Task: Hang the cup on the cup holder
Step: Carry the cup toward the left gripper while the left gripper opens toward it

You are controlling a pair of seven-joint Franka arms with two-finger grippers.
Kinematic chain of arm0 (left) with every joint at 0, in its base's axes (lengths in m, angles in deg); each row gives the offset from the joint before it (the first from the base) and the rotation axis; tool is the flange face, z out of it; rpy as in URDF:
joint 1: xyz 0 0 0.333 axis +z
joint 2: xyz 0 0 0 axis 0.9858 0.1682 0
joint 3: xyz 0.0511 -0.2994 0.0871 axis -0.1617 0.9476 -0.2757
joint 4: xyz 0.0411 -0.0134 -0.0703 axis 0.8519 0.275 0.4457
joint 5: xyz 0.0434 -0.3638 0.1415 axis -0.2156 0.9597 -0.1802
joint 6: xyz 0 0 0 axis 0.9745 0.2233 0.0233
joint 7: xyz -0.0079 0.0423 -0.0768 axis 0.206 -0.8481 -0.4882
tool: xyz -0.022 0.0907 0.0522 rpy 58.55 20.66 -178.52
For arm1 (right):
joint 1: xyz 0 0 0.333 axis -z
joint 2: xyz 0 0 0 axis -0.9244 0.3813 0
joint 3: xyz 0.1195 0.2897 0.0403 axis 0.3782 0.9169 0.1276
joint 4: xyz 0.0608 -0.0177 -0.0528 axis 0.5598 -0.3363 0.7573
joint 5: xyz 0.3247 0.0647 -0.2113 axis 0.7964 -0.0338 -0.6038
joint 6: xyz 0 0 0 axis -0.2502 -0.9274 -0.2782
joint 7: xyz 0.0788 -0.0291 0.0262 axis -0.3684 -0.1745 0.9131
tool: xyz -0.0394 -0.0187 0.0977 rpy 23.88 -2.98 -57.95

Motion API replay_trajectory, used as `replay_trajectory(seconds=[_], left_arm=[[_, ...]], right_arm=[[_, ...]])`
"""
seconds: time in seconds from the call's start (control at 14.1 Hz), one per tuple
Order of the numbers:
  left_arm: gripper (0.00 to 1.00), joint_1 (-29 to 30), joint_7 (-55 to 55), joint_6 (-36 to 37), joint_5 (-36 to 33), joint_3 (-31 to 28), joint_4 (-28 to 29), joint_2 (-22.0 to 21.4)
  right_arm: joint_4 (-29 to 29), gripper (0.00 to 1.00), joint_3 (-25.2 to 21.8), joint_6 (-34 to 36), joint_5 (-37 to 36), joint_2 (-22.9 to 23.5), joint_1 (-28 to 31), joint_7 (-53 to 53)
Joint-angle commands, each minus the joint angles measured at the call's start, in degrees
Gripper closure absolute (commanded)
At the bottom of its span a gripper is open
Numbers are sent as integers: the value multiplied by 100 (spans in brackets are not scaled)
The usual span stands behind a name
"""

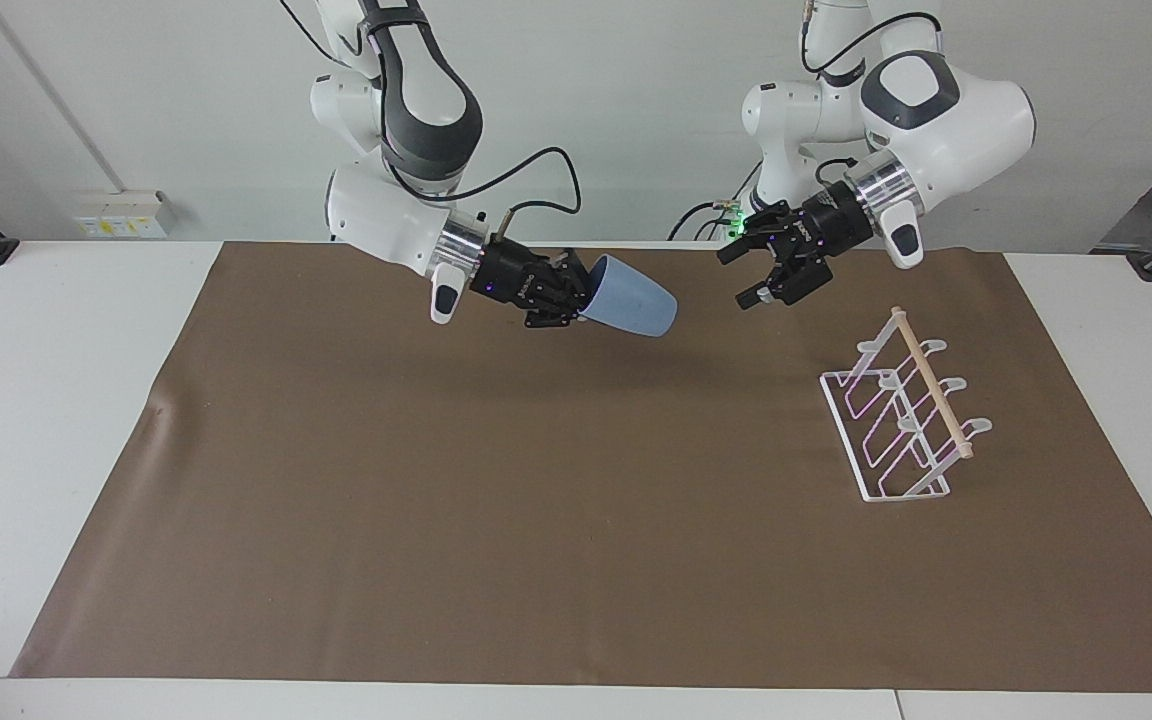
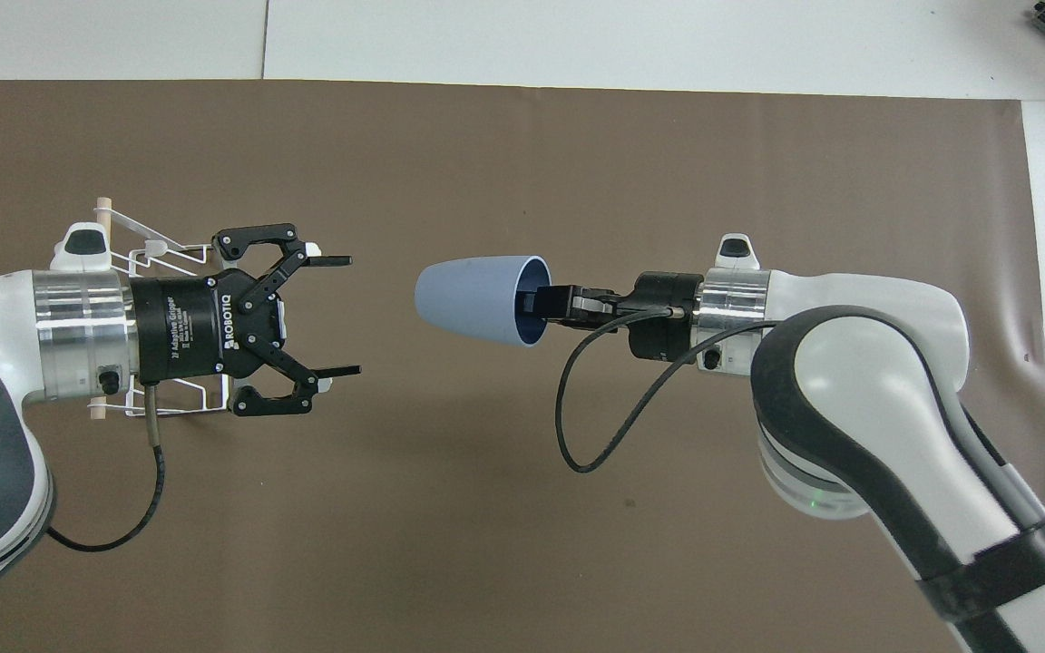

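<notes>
The cup [image 1: 631,297], a plain light-blue tapered tumbler with no handle, is in the air over the brown mat, lying almost on its side with its closed bottom tipped slightly down and pointing toward the left arm's end of the surface. The cup holder [image 1: 898,410], a white wire rack with a rectangular base, slanted looped prongs and 1 pale wooden dowel along its top, stands upright on the mat at the left arm's end, well apart from the cup.

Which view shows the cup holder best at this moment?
The facing view: the cup holder stands wholly uncovered on the brown mat, its base, prongs and wooden dowel all showing. In the overhead view the raised left arm hides most of it; only a few prongs and the dowel's ends show.
</notes>
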Motion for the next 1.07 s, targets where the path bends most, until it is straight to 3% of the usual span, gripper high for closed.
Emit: replay_trajectory(seconds=[0.0,0.71,0.78,0.85,0.92,1.0], left_arm=[[0,-355,124,-258,99,-74,218,-136],[0,-593,405,-645,117,-48,157,-101],[5,-593,474,-636,117,-48,149,-92],[24,-593,588,-645,117,-56,140,-92],[60,-593,589,-645,117,-48,140,-92],[88,-602,581,-653,108,-48,131,-92]], right_arm=[[180,100,177,-57,213,6,12,-134],[322,100,845,-620,468,50,-6,-64],[322,100,845,-620,468,50,-6,-64],[322,100,845,-620,468,50,-6,-64],[322,100,845,-620,468,50,-6,-64],[322,100,845,-620,468,50,-6,-64]])
